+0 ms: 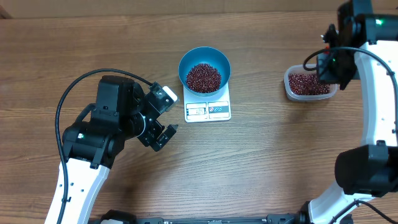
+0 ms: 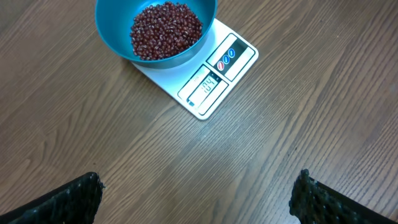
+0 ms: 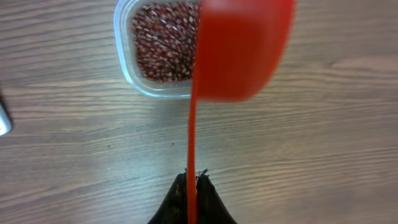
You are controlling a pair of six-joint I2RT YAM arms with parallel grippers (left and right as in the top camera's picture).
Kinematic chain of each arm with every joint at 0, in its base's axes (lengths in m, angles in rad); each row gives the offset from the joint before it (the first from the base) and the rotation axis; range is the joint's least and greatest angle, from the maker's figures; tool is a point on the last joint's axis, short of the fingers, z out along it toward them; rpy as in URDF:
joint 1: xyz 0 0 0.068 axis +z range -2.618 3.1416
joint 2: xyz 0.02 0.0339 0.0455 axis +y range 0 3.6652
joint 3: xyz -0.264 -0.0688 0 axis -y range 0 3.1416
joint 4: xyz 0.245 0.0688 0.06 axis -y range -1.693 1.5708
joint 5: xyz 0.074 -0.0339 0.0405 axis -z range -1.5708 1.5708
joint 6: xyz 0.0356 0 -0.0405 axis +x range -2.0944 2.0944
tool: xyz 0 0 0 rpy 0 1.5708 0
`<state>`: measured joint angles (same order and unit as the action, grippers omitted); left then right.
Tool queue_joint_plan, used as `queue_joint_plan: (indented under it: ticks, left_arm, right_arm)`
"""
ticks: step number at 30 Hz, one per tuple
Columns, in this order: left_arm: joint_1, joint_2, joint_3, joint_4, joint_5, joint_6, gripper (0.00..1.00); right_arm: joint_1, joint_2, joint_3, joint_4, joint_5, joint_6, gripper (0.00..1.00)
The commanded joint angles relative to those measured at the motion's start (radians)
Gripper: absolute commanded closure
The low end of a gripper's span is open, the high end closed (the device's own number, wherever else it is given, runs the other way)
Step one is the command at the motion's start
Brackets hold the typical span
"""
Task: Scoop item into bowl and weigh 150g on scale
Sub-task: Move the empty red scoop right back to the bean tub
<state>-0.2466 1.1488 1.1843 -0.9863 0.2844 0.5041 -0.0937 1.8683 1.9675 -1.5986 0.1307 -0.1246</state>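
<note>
The right claw is pinched tight on the thin handle of a red plastic scoop. It grips the handle's far end, which by my judgement lets the cup reach well clear of the fingers. In the right wrist view the scoop's long axis runs from 6 o'clock at the claw to 12 o'clock. Its blurred cup hangs over the 3 o'clock side of the clear rectangular plastic tub, which holds small dark red-brown beans. Whether the cup is loaded cannot be told.

The left claw is spread wide and empty above the wooden tabletop, likely parked out of the way. At its 2 o'clock in the overhead view, the round deep blue bowl sits on the small flat white kitchen scale, at 9 o'clock of the tub. A heap of beans lies inside the bowl, and the scale's display edge faces 6 o'clock.
</note>
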Motion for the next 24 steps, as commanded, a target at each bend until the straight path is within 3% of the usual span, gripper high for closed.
queue_joint_plan:
  ticks: [1,8,24]
  left_arm:
    - [0.004,0.003,0.023,0.003,0.0,-0.011,0.0]
    - [0.004,0.003,0.023,0.003,0.0,-0.011,0.0]
    - [0.004,0.003,0.023,0.003,0.0,-0.011,0.0]
  right_arm:
    - [-0.036,-0.008,-0.107,0.064,-0.062,-0.023,0.96]
    - [-0.04,0.025,-0.262,0.196,-0.055,-0.04,0.96]
    - [-0.043,0.126,-0.204,0.13,-0.054,0.039,0.96]
